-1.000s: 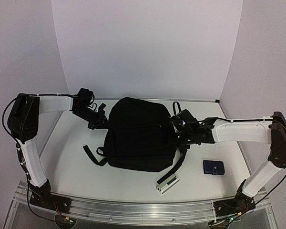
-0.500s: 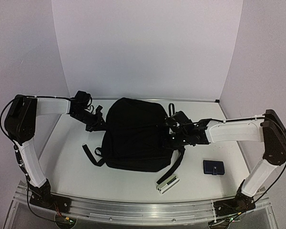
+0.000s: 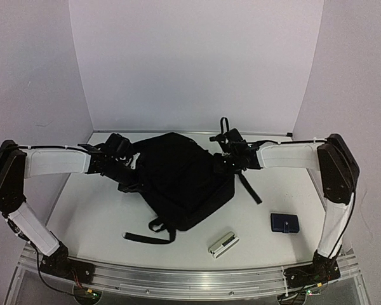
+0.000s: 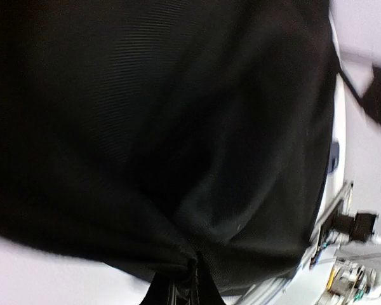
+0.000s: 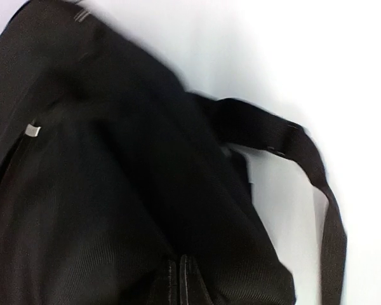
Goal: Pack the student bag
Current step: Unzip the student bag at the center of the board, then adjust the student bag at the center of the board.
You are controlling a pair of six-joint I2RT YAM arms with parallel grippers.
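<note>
Top external: shows student bag swung diagonal since a second ago; holds its fabric clamped in left tool and right tool; suggests repositioning, not yet packing.

no text, label, brand or number can be read in any view. the small grey tag on the bag is blurred and shows no legible marking. the white box on the desk is too small for any print to be made out, and so is the blue pouch.
</note>
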